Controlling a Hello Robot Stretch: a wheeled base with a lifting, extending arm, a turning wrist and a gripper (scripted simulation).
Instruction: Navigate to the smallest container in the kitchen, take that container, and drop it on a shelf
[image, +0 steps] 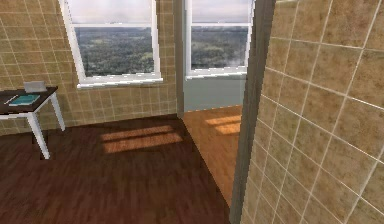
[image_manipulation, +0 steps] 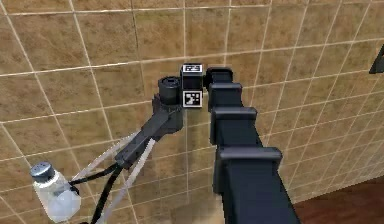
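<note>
In the arm side view my arm reaches out toward a tan tiled wall. The gripper points down to the view's left, its thin fingers slanting from the dark body. At their far end hangs a small pale bottle-like container with a grey cap. It is clear of any surface, with only wall tiles behind it. The gripper holds this container.
In the forward view a tiled wall stands close on the right. A dark table with white legs at the left edge carries a teal thing. Dark wood floor lies ahead, with two windows and an opening onto lighter floor.
</note>
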